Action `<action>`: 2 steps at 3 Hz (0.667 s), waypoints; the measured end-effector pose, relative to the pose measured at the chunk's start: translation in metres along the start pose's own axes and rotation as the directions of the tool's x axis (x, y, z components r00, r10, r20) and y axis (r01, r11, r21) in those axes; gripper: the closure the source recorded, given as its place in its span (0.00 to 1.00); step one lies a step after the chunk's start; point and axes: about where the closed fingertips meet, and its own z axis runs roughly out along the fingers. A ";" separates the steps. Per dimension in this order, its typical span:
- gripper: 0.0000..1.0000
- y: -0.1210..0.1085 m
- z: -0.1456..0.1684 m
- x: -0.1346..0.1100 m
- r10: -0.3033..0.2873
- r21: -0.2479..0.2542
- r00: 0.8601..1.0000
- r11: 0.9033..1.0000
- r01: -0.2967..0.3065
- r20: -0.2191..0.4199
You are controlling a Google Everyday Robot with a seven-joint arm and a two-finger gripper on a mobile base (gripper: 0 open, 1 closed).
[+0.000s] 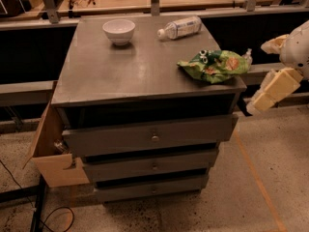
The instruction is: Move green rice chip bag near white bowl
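The gripper [268,92] hangs at the right edge of the view. To the left of it stands a grey metal cabinet [145,71] with three drawers [154,138]. A clear plastic bottle [181,28] lies on its side on the cabinet top, behind and left of the gripper. A brown cardboard box [48,149] is at the cabinet side far from the gripper. Below the gripper, a thin orange line [260,182] crosses the speckled floor [217,211].

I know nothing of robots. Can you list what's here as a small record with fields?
cabinet: grey, with drawers
bowl: white, back left of the top
bottle: on its side, right of bowl
bag: green, at right edge, far from bowl
claw: off the cabinet's right side, apart from bag
task: bag not yet moved
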 end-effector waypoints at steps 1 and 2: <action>0.00 -0.063 0.040 0.002 0.135 0.050 0.961 0.987 -0.152 0.242; 0.00 -0.104 0.063 0.000 0.215 0.075 0.916 0.964 -0.255 0.339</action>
